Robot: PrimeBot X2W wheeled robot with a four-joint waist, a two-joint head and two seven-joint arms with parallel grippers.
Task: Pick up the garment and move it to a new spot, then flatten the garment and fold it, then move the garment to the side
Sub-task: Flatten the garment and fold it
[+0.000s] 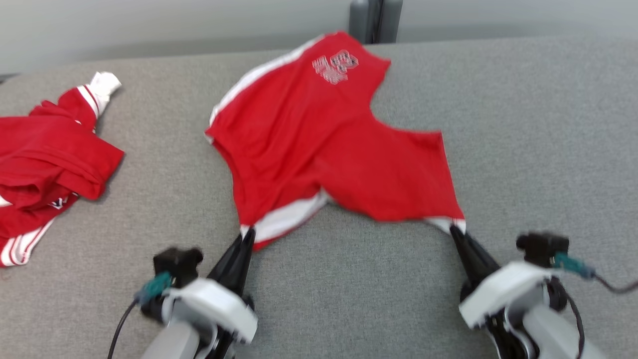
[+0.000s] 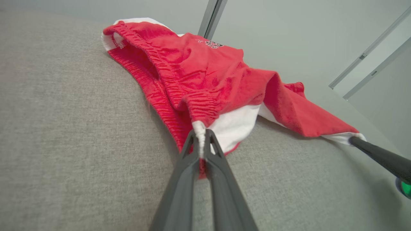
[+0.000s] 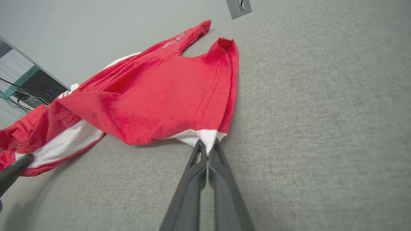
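Clearly both were clamped shut on the garment: my left pincer on a waistband corner, my right pincer on a white hem corner. I judged that an even, low pull apart would flatten it. It lay just beyond my tips on grey cloth; a red pile sat well off left, with a pale wall behind.
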